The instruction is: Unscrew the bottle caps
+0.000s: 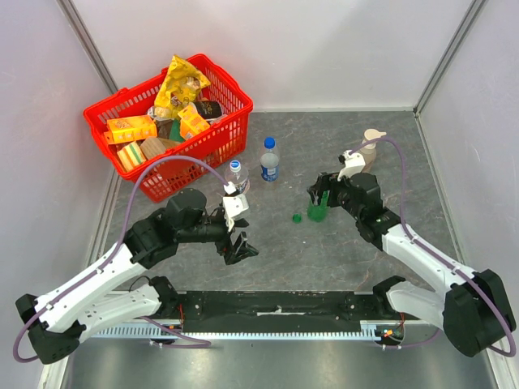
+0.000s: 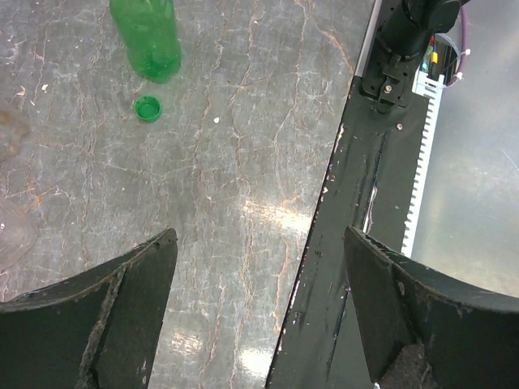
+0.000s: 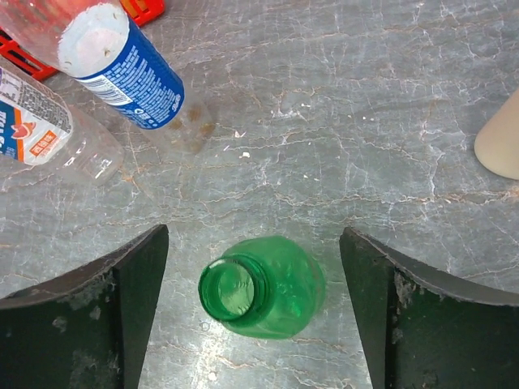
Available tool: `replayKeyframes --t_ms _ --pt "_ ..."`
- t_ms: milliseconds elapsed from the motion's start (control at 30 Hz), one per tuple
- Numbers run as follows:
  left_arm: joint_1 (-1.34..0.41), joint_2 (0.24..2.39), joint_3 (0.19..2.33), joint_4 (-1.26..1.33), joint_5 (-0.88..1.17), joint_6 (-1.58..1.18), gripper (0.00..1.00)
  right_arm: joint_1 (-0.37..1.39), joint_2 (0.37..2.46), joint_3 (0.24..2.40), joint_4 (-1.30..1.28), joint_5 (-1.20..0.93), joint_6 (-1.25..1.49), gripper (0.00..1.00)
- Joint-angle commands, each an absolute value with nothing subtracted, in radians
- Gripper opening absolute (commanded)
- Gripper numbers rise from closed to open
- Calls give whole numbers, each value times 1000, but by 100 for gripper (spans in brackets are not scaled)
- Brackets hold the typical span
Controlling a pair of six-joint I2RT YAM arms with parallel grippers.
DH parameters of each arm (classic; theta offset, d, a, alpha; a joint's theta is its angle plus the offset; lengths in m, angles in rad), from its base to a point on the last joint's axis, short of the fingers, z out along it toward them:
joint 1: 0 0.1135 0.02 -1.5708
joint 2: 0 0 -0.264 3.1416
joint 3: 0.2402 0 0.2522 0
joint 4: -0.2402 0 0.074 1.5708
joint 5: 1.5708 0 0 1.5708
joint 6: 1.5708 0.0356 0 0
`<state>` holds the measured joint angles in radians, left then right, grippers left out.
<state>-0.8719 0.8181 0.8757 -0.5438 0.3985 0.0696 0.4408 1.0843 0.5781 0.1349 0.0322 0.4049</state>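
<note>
Item 1. Right claw (image 3: 253,233): spread wide, holding nothing. Its two dark fingers (image 3: 105,308) flank the squat translucent green plastic bottle (image 3: 261,288). Bare table shows on either side of the bottle, so no contact is seen. The bottle stands upright, its mouth open and uncapped.

Item 2. Small round green plastic screw cap (image 1: 297,217): off its bottle, lying on the grey marbled tabletop (image 1: 340,259). It is just beside the green bottle, on the side toward the left arm (the left wrist view shows it apart from the bottle's base, not touching).

Item 3. Left claw (image 1: 239,247): spread wide, empty, touching nothing. It is over the tabletop near the black base plate (image 2: 349,267), well apart from the green cap.

Item 4. Blue-labelled clear plastic cola bottle (image 1: 270,166): upright, farther from the arms than the green bottle. Its small round blue plastic screw cap (image 1: 269,143) sits on the neck.

Item 5. Clear plastic bottle with an orange-and-blue label (image 1: 235,178): upright, just beside the cola bottle on the basket side. A second blue screw cap (image 1: 234,164) is on its neck. The white part of the left wrist stands partly in front of it in the top view.

Item 6. Beige pump-dispenser bottle (image 1: 369,148): upright beyond the right arm's wrist.

Item 7. Red plastic mesh basket (image 1: 219,142): far left of the table, filled with packets and boxes.
</note>
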Motion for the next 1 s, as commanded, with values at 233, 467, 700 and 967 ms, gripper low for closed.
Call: replayKeyframes --t_ms 233,467,700,967 --pt "-873 818 888 -512 373 74 88 439 1023 626 115 11 396 98" --pt "-873 882 916 -515 241 16 88 439 971 658 86 14 396 98" --pt "-873 969 954 -514 5 -103 87 437 927 686 57 14 387 98" --pt "-874 1072 914 -388 -354 -229 87 439 893 693 31 29 367 98"
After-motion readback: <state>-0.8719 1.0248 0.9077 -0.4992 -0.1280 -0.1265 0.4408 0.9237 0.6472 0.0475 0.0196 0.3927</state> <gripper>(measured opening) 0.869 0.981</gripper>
